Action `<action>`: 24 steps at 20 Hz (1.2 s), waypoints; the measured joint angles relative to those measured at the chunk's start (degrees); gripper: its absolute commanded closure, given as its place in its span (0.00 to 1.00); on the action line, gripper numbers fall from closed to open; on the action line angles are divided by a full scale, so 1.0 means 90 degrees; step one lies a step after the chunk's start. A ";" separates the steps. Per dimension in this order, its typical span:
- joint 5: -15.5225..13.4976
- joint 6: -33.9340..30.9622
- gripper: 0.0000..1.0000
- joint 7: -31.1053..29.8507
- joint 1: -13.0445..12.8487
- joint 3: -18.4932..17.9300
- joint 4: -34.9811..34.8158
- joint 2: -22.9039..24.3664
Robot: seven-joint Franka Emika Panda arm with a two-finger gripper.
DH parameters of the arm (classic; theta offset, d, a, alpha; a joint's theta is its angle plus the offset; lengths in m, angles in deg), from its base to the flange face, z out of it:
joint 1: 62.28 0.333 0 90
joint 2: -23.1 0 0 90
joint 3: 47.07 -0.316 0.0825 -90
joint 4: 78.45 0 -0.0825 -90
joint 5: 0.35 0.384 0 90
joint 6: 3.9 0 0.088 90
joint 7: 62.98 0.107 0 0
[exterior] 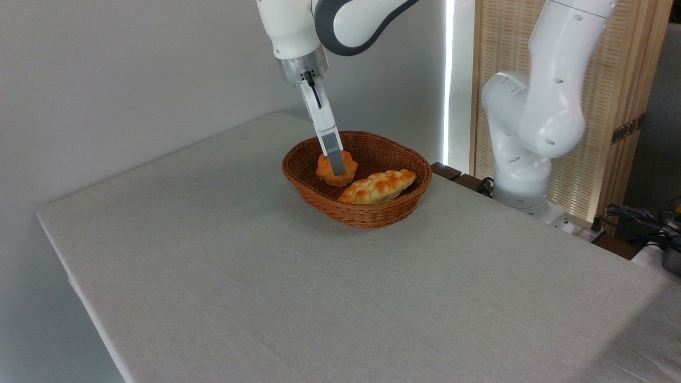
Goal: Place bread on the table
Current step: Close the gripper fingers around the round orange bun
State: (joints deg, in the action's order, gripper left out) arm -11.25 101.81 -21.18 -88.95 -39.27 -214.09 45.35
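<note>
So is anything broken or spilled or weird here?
Nothing stands out. The small bun and the braided loaf both sit whole inside the wicker basket, which stands level on the table. The gripper is down at the bun.

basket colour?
Reddish-brown woven wicker basket, clearest in the fixed camera view.

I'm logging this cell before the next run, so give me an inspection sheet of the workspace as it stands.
Surface: table, grey-white cloth, bare apart from the basket.
Job's things: bun inside the wicker basket, not yet on the table.
Clutter: braided loaf in the basket, beside the bun.
Grippers: gripper down in the basket at the bun; one finger crosses its front, grip cannot be told.
Cables: black cables off the table's right edge.
Surroundings: grey wall, slatted wooden screen, arm base behind the table.
</note>
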 measured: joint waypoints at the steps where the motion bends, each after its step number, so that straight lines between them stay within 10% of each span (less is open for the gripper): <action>1: -0.0145 0.0021 0.00 0.0000 -0.0009 0.0000 0.0000 0.0002; 18: -0.0344 0.0696 0.00 -0.0001 -0.0178 -0.0002 -0.0385 -0.0086; 24: -0.0377 0.0896 0.77 -0.0038 -0.0193 -0.0002 -0.0528 -0.0137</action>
State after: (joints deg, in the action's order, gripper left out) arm -14.64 109.88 -21.53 -90.69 -39.29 -218.84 44.11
